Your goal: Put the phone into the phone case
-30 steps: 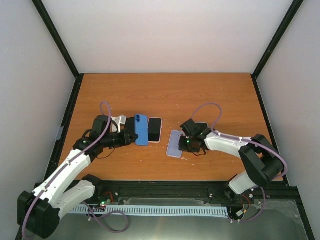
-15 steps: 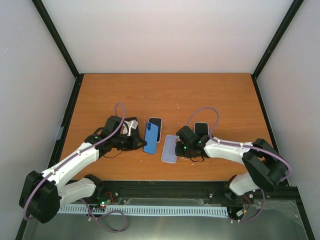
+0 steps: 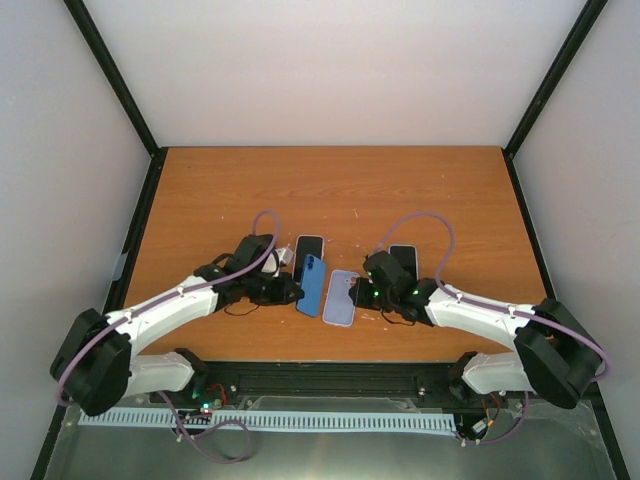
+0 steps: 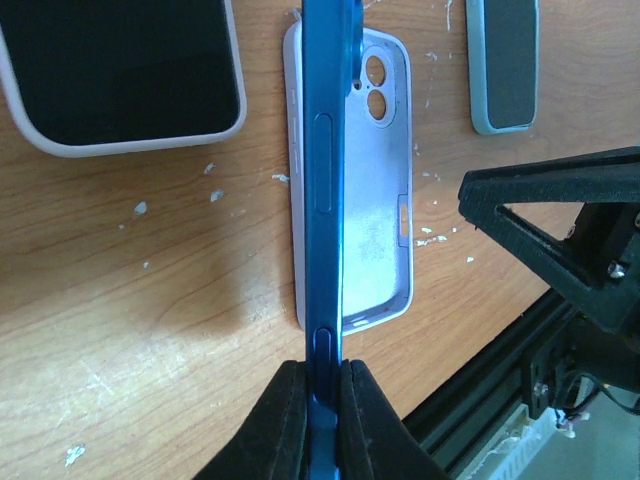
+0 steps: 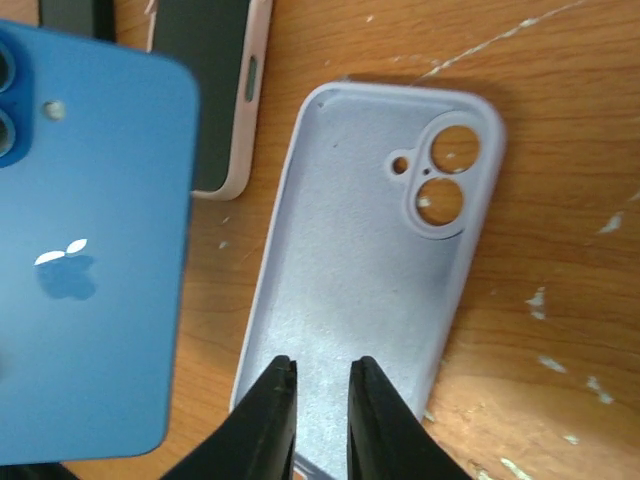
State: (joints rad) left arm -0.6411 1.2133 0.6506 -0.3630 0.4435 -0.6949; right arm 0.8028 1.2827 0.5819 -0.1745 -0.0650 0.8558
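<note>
Holding blue phone (image 4: 325, 200) on edge, left gripper (image 4: 322, 385) pinching its lower end; phone beside lilac case (image 4: 375, 230), left-arm side, long axes parallel; right gripper (image 5: 322, 375) fingers narrowly parted by case's right long side, grip unclear.

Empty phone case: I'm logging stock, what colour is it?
Pale lavender phone case, seen best from the right wrist.

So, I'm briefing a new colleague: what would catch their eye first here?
The blue phone, pinched on edge by the left gripper, hangs just left of the empty lavender case. The right gripper sits by that case's right long side. A pale-cased phone and a teal-cased phone lie farther back.
</note>
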